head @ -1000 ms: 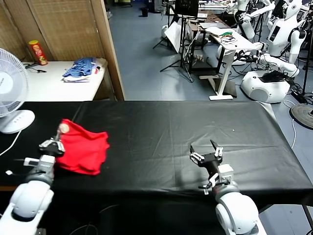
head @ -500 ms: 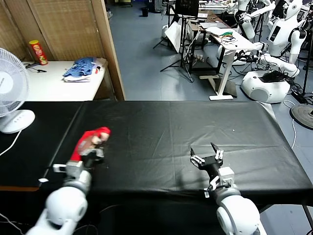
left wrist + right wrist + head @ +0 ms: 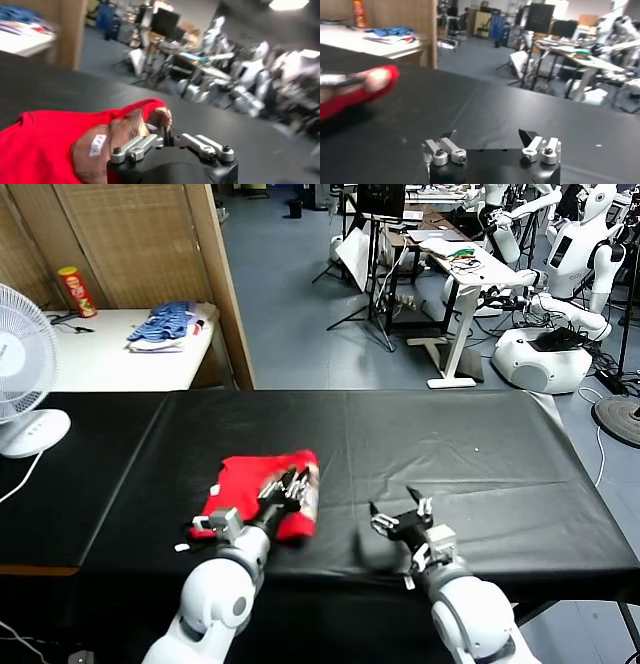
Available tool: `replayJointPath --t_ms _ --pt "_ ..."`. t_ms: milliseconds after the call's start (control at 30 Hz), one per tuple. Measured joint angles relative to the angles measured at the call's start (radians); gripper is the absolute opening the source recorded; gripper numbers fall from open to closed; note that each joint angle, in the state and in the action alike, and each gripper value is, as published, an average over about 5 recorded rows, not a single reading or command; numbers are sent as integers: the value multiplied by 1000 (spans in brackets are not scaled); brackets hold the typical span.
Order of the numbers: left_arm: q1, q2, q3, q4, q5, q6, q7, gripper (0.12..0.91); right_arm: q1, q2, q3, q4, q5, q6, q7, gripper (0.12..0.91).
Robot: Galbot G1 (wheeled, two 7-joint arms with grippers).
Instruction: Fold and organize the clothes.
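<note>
Red cotton, folded into a compact bundle, lies on the black tablecloth (image 3: 450,444) toward my left of centre, near the front edge: that is the T-shirt (image 3: 245,489), and it looks already gathered into a rough rectangle rather than spread flat. Its brown-and-white print (image 3: 117,140) and the white neck label (image 3: 97,146) face up at the end nearest the middle of the table, as my left wrist view shows.

My left gripper (image 3: 290,487) sits right at that end of the shirt, over the printed patch. Its fingers lie close together against the cloth, and I cannot tell whether they pinch a layer or have let go. My right gripper (image 3: 400,519) hovers low over bare tablecloth just beside the shirt, jaws spread wide and holding nothing.

By my judgement the folding itself is mostly done, since I see 1 thick stacked bundle with no sleeves trailing out. What remains is tidying: squaring the edges, which look uneven along the near side, and settling the bundle in its final spot.

Off the table, a blue-and-white heap of cloth (image 3: 165,324) rests on the white side table (image 3: 100,354), apart from my work.
</note>
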Motion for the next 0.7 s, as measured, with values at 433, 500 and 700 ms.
replayJointPath --t_ms 433,500,700 --pt "43 108 -74 -63 32 -65 58 797 186 70 -161 -199 317 -56 47 789" --pt "58 118 -89 -79 36 -65 56 798 213 87 -180 -239 330 -49 61 743" --pt "107 139 -134 -125 38 -66 48 798 245 101 -198 -315 312 1 57 438"
